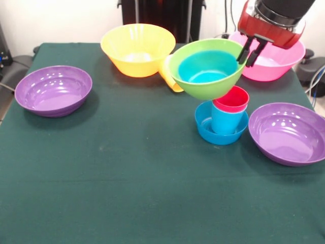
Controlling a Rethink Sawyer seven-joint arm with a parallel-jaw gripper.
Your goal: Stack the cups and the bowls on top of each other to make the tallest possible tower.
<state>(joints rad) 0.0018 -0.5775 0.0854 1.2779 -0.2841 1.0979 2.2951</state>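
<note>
Mid-carry, judging by the pose: gripper (250,52) clamped on the rim of the lime green bowl (213,81), one dark finger inside the wall and one outside, bowl hanging tilted and clear of the table (127,178). Nested inside it, a small blue bowl (205,68). Directly below and a little to the near side of the jaws, the tower (223,122) so far: blue bowl at the base, blue cup standing in it, red cup (232,99) seated in the blue one. Green bowl's underside just above the red cup's rim, possibly touching; hard to tell from this angle. Behind the lifted bowl, away from the jaws, a yellow-orange cup (169,76) lying on its side, mostly hidden. Just behind the jaws, the pink bowl (277,63); farther off on the cup's side, the orange-yellow bowl (138,48); purple bowls (53,90) (289,133), one far out on that same side, one near the tower.

Next move, as a judgement: level the bowl, centre its base over the red cup, lower gently, then release. Narrow cup under a wide bowl, so risk of tipping if set off-centre.
</note>
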